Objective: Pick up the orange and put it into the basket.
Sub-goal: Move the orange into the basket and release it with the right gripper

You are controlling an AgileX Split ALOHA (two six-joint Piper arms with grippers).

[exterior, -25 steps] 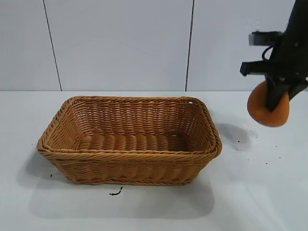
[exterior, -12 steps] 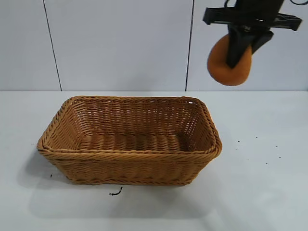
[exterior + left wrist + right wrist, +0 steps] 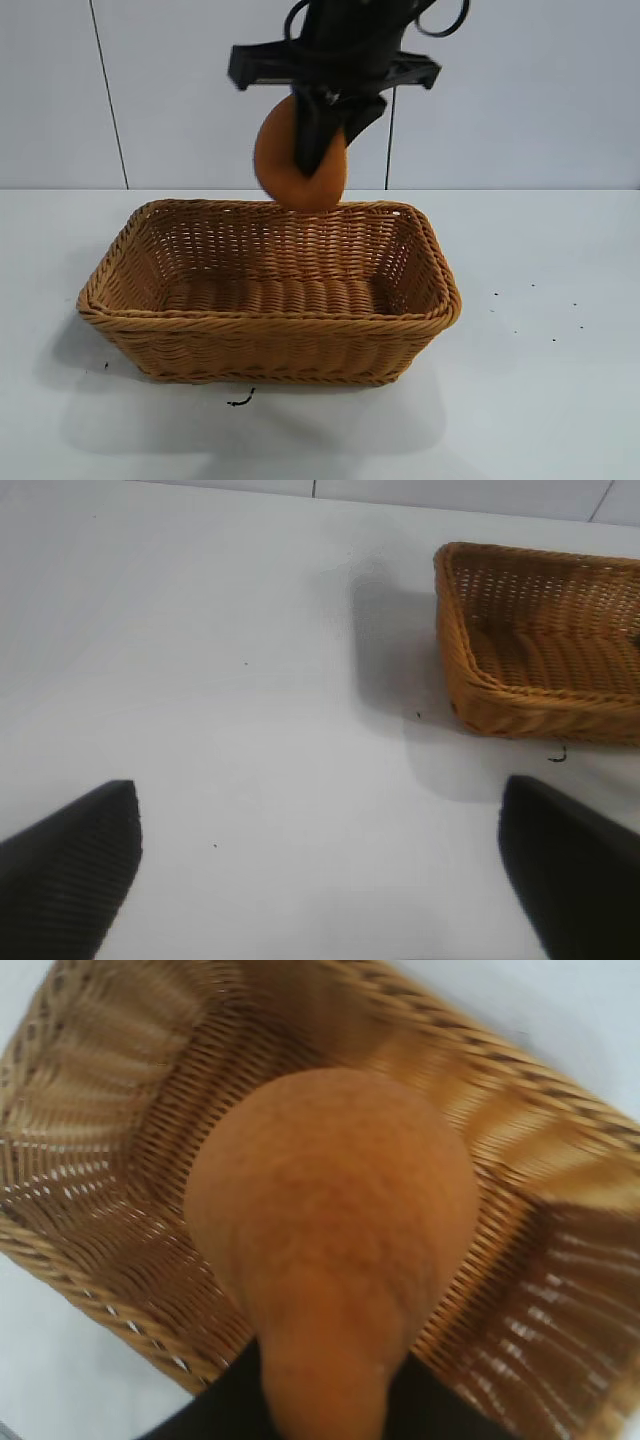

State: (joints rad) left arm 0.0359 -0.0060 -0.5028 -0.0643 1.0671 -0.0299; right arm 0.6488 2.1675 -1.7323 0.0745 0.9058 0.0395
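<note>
My right gripper (image 3: 312, 160) is shut on the orange (image 3: 290, 165), a dull-orange rounded lump, and holds it in the air just above the back rim of the basket (image 3: 440, 290). In the right wrist view the orange (image 3: 335, 1220) fills the middle, with the woven inside of the basket (image 3: 90, 1150) under it. The basket is tan-brown wicker, rectangular, with nothing inside it. My left gripper (image 3: 320, 880) is open and holds nothing, above bare table; the basket (image 3: 480, 695) shows farther off in the left wrist view.
The white table (image 3: 540, 400) carries a few small dark specks and a dark scrap (image 3: 240, 400) in front of the basket. A pale panelled wall (image 3: 200, 90) stands behind.
My right gripper has carried the orange up and leftward, from low beside the basket's right end to above the basket's back rim. The basket has not moved.
</note>
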